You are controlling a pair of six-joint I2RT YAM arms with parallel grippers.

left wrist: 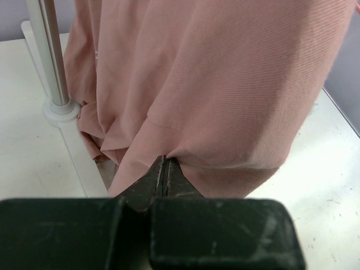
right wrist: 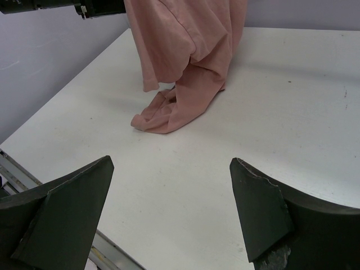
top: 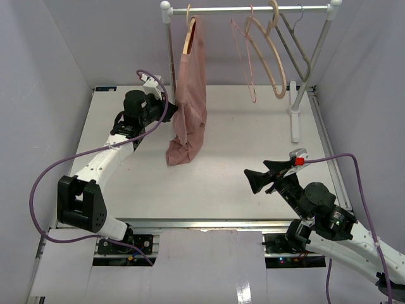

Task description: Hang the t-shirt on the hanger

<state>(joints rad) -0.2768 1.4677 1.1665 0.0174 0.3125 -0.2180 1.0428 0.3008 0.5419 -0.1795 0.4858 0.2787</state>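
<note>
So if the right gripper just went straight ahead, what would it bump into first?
Probably the t-shirt, where it hangs well above the table. Only bare table lies between it and the open right gripper, though depth is unclear.

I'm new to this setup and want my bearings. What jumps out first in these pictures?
A pink t-shirt hangs on a hanger from the rail at rear left, its lower end pooled on the table. The left gripper is shut on its lower fabric, while the right gripper sits open above the near right of the table.
</note>
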